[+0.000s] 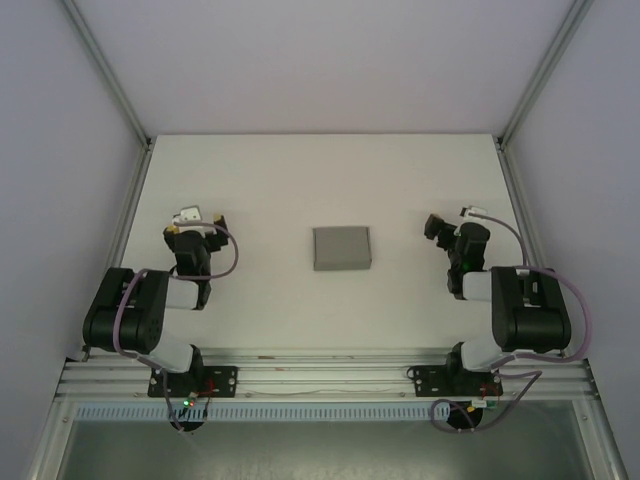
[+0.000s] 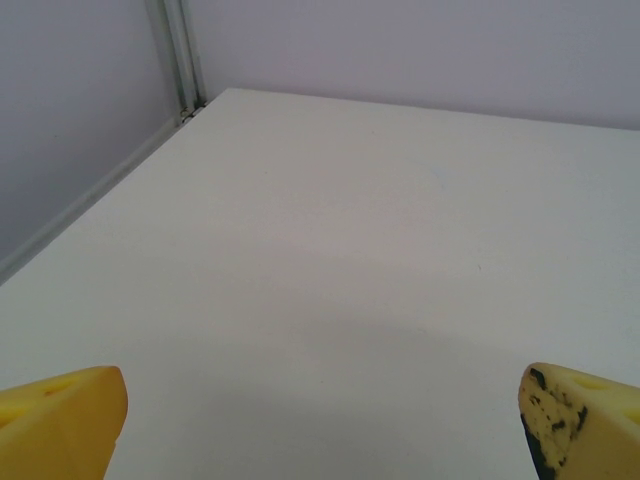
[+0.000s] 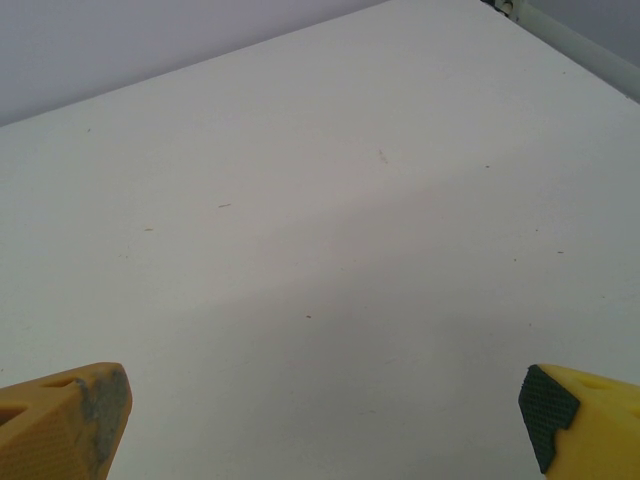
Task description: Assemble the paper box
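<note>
The white worktop (image 1: 320,170) takes up the middle of the overhead view. The left arm (image 1: 140,315) sits folded at lower left and the right arm (image 1: 520,310) at lower right. The paper box (image 1: 342,248), grey and folded up, lies at the centre, well apart from both arms. The left claw (image 2: 320,425) and right claw (image 3: 325,420) each hang over bare worktop, yellow fingers (image 2: 60,420) spread wide apart.
</note>
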`<state>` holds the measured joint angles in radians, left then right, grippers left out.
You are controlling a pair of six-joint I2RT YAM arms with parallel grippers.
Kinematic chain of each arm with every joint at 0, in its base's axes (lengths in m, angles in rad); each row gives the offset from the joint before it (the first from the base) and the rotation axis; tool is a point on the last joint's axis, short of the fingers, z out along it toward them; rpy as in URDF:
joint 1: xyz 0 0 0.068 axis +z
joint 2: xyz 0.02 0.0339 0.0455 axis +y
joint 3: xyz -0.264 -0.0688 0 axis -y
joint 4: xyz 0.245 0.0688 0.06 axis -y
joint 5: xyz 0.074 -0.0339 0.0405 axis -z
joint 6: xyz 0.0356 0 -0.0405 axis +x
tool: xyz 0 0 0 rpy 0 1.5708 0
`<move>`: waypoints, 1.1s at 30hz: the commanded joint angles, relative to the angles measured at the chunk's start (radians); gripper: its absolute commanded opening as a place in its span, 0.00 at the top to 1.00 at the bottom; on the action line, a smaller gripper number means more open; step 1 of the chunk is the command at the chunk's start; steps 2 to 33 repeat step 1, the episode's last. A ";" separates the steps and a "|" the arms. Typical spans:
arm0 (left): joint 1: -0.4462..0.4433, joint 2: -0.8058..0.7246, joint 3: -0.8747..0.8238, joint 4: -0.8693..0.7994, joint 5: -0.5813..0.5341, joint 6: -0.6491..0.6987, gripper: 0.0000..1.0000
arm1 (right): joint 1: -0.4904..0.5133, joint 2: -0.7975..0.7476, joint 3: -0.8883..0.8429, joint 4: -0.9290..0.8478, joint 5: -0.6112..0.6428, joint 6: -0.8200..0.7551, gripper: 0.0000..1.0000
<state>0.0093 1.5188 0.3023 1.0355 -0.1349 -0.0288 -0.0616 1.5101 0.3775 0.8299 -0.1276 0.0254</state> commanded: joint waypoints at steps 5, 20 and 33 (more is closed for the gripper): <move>0.006 -0.009 0.016 -0.034 0.002 -0.012 0.00 | 0.006 -0.013 0.010 0.003 0.028 0.004 0.00; 0.006 -0.009 0.016 -0.034 0.002 -0.012 0.00 | 0.006 -0.013 0.010 0.003 0.028 0.004 0.00; 0.006 -0.009 0.016 -0.034 0.002 -0.012 0.00 | 0.006 -0.013 0.010 0.003 0.028 0.004 0.00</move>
